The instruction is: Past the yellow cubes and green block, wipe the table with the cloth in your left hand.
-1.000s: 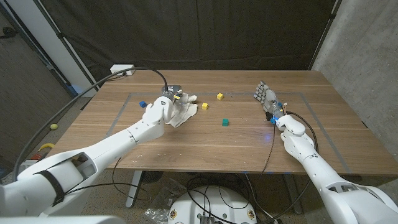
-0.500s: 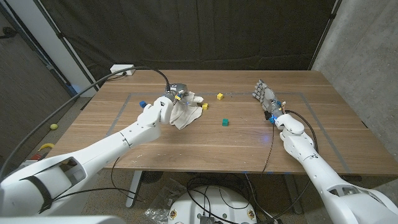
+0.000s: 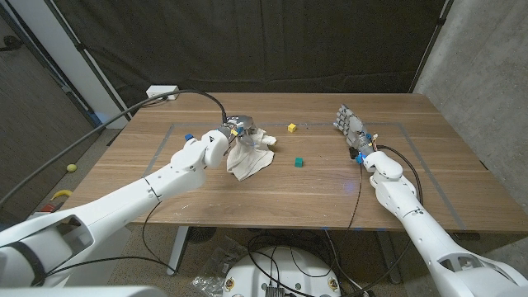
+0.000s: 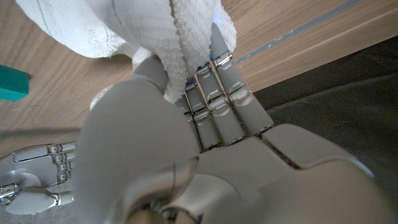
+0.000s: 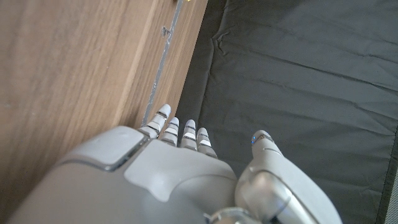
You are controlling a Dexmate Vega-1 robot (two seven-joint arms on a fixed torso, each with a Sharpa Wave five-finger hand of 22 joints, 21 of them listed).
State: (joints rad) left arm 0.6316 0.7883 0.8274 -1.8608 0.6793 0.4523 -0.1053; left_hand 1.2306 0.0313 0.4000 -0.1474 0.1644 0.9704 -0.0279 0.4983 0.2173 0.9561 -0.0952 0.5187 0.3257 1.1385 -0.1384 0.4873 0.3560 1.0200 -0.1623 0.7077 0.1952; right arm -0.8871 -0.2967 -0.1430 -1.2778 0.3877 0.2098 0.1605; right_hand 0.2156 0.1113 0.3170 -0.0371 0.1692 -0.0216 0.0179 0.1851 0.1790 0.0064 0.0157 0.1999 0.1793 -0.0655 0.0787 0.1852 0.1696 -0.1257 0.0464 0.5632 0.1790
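The left robot hand (image 3: pixel 232 132) grips the white cloth (image 3: pixel 250 157), which drapes from its fingers (image 4: pixel 219 93) onto the table (image 3: pixel 330 190), near the far side. A green block (image 3: pixel 298 162) sits just to the cloth's right, and one yellow cube (image 3: pixel 291 128) lies farther back. The right robot hand (image 3: pixel 350 126) hovers over the table's right part, fingers apart, holding nothing. A blue cube (image 3: pixel 188 137) lies beside the left arm.

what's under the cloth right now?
The cloth hangs from the left hand onto the wooden table. Whatever lies beneath its folds is covered; one yellow cube and the green block sit clear.
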